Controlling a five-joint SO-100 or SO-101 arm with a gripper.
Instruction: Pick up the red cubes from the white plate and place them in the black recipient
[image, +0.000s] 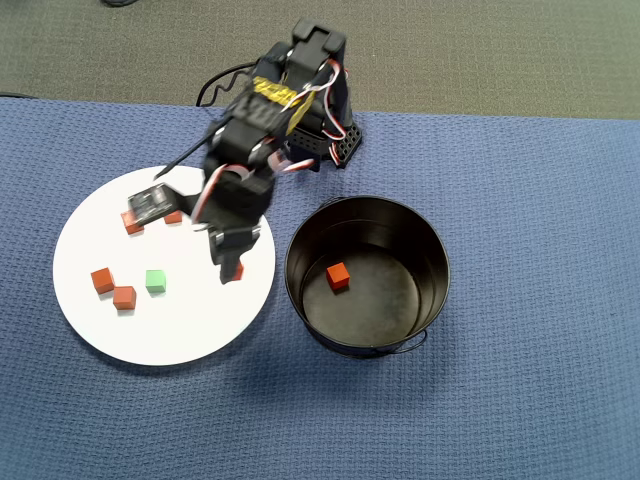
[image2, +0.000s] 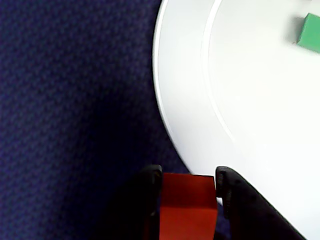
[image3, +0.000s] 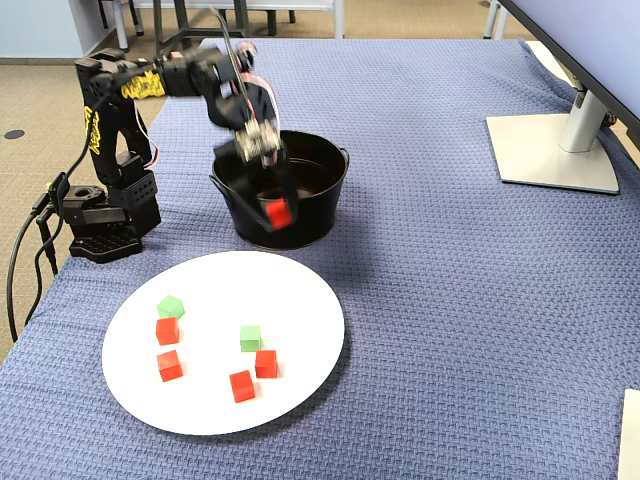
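My gripper is shut on a red cube and holds it in the air over the rim of the white plate, on the side toward the black pot. In the fixed view the held cube shows in front of the pot's wall. One red cube lies inside the pot. Several red cubes lie on the plate, among them two close together and two on the left. The wrist view shows the plate's rim.
Two green cubes lie on the plate; one also shows in the wrist view. The arm's base stands behind the plate on the blue cloth. A monitor stand is at the far right.
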